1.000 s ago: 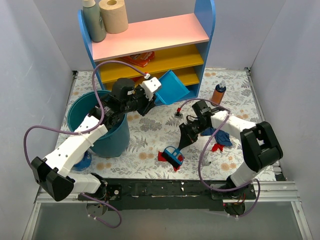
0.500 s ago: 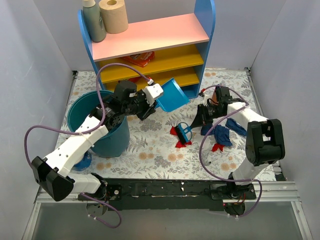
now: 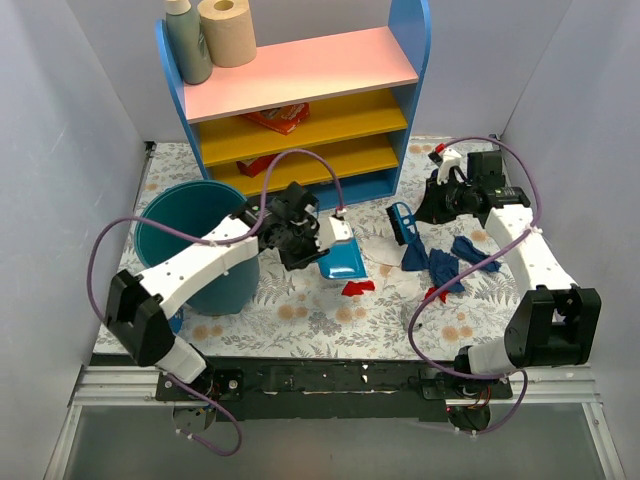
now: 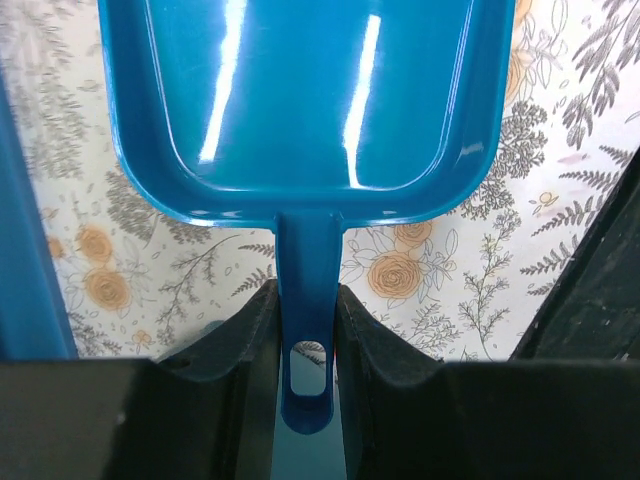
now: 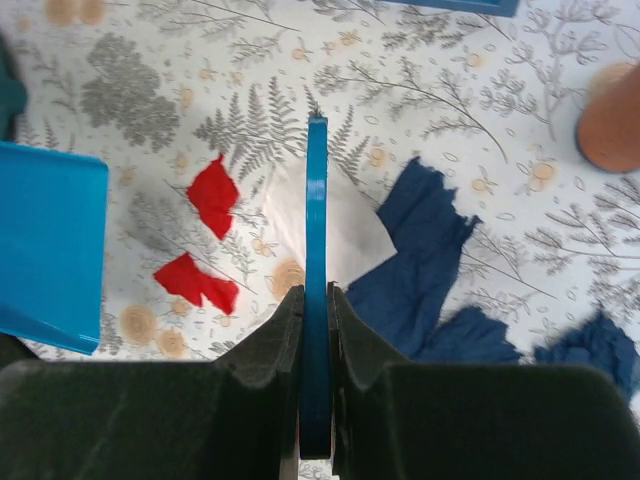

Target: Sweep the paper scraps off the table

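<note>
Left claw (image 4: 305, 320) tight on handle of blue plastic dustpan (image 4: 305, 100), mouth toward red crumpled paper scraps (image 5: 213, 195) for catching; right claw (image 5: 316, 300) pinching blue hand brush (image 5: 317, 200).

At the back of the worktop (image 3: 300, 310), shelf unit (image 3: 310, 70). Left of centre, bucket (image 3: 225, 292); just right of it, dustpan (image 3: 343, 260). In front and right of the dustpan, paper scraps (image 3: 443, 268); among them, brush (image 3: 402, 222), perhaps touching one.

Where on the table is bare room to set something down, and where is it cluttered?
Free: the front strip of the table along the black rail, between the teal bucket and the right arm's base. Crowded: centre-right, where paper scraps lie around the dustpan and the brush.
</note>
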You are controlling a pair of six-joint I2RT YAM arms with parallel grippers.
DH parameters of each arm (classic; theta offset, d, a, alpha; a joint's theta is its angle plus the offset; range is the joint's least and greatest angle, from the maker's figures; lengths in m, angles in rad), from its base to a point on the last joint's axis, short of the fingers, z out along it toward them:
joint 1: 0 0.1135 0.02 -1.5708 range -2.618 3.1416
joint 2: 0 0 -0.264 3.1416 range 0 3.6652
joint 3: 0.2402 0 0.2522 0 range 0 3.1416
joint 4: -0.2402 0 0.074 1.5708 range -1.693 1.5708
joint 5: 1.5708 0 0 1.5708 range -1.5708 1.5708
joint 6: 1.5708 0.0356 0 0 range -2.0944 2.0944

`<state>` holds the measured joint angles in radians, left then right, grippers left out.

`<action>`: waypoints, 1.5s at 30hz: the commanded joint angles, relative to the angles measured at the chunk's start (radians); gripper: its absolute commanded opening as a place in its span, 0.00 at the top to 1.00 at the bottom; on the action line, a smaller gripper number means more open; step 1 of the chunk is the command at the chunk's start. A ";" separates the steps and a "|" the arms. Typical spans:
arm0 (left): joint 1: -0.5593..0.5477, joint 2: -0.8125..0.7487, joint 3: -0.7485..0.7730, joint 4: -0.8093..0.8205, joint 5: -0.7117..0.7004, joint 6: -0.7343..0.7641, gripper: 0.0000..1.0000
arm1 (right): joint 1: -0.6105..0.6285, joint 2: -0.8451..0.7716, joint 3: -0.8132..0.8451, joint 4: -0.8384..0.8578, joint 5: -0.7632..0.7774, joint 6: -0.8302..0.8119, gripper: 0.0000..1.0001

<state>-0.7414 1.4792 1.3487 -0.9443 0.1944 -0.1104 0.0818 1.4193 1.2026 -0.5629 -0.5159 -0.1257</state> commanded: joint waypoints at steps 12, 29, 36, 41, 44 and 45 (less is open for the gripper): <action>-0.059 0.184 -0.019 -0.157 -0.248 -0.071 1.00 | 0.113 0.004 0.031 0.031 0.237 -0.063 0.99; -0.062 0.239 -0.100 -0.100 -0.219 -0.118 1.00 | 0.262 0.136 -0.037 0.078 0.337 -0.011 0.99; -0.067 0.322 -0.059 -0.050 -0.207 -0.123 1.00 | 0.343 0.144 -0.084 0.116 0.116 0.118 0.99; -0.072 0.374 -0.017 -0.033 -0.196 -0.138 1.00 | 0.345 0.147 -0.090 0.138 -0.042 0.213 0.99; -0.073 0.382 -0.008 -0.019 -0.164 -0.153 1.00 | 0.326 0.144 -0.081 0.123 -0.048 0.219 0.99; -0.073 0.382 -0.010 -0.005 -0.161 -0.156 1.00 | 0.316 0.144 -0.081 0.126 -0.067 0.222 0.99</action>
<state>-0.8085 1.8717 1.3071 -0.9928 -0.0105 -0.2436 0.4252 1.5627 1.1118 -0.4622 -0.4831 0.0505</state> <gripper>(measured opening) 0.228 0.170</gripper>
